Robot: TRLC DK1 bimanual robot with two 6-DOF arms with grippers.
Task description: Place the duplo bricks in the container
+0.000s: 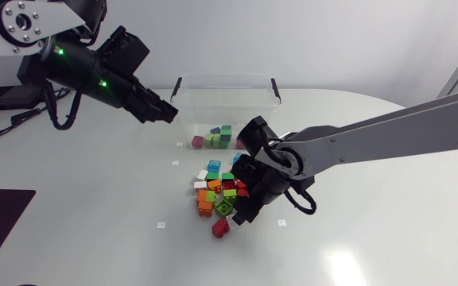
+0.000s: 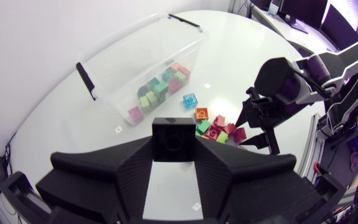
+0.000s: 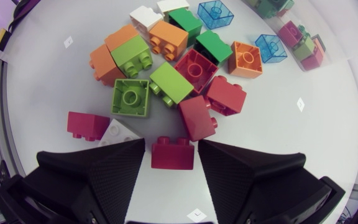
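Straddling a red brick [image 3: 173, 154] with two studs showing on its far edge, the right tool [image 3: 171, 144] is released. Its two broad, matte black wedge fingers stand either side of the brick, with a sliver of white surface [image 1: 372, 238] showing at each flank. Ahead of it lies the loose pile [image 1: 217, 193] of glossy, square-edged plastic bricks with round studs. They are orange, lime, red, deep green and white, with translucent blue bricks [image 3: 215, 12] at the far side. A lime brick [image 3: 129, 98] lies upturned, showing its hollow underside and round central tube; a red one and an orange one lie likewise. A dark red brick [image 3: 88, 124] and a white brick [image 3: 120, 132] touch each other just beside one of the tool's fingers, which partly hides the white one.

The left tool [image 2: 173, 149] is clenched on a black brick [image 2: 174, 138], a square block with a round ring on the face toward the camera, pinched between the fingertips. In the head view it hangs just beside the left end of the container [image 1: 227, 78], above the surface. The container is a clear, thin-walled rectangular tub with rounded corners and a black clip handle at each short end. Through its wall shows a cluster [image 2: 157, 92] of green, lime and magenta bricks, gathered at the side nearest the pile. The surface is white, smooth and faintly shiny, dotted with small square markers.
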